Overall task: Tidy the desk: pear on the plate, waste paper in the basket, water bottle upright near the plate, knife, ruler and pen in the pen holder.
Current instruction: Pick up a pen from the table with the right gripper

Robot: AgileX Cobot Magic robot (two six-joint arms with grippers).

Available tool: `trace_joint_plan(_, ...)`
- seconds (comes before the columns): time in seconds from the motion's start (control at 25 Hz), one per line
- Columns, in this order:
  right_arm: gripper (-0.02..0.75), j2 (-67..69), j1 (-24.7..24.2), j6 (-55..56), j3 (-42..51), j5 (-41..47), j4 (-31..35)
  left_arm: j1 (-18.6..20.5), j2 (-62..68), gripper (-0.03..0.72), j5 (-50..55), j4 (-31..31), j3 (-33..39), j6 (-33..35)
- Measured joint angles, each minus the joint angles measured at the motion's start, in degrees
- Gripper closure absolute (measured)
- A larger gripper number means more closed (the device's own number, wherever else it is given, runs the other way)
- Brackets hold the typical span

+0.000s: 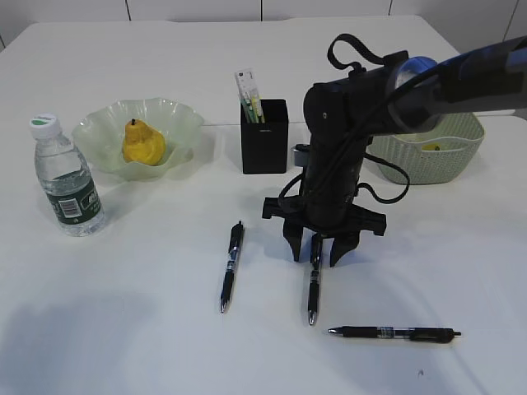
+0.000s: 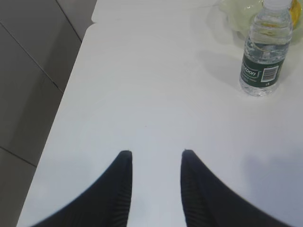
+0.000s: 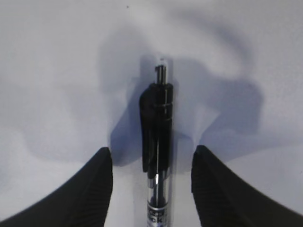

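Note:
A black pen (image 1: 314, 284) lies on the white table, and my right gripper (image 1: 317, 247) hangs open over its clip end, one finger on each side. In the right wrist view the pen (image 3: 158, 142) runs between the open fingers of my right gripper (image 3: 151, 150) without touching them. Two more black pens (image 1: 231, 265) (image 1: 394, 333) lie nearby. The yellow pear (image 1: 142, 141) sits on the green plate (image 1: 185, 123). Left of the plate the water bottle (image 1: 67, 177) stands upright. The black pen holder (image 1: 264, 136) holds slim white and green items. My left gripper (image 2: 156, 153) is open over bare table.
A pale woven basket (image 1: 428, 152) stands at the back right behind my right arm, with something yellowish inside. In the left wrist view the table edge (image 2: 71, 85) runs down the left, with the bottle (image 2: 265, 52) at top right.

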Motion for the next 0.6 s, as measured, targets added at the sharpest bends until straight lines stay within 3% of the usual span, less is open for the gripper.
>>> trace_joint_plan(0.6, 0.311, 0.1, 0.0, 0.0, 0.0, 0.0, -1.8, 0.0, 0.0, 0.449, 0.0, 0.0, 0.0, 0.0)
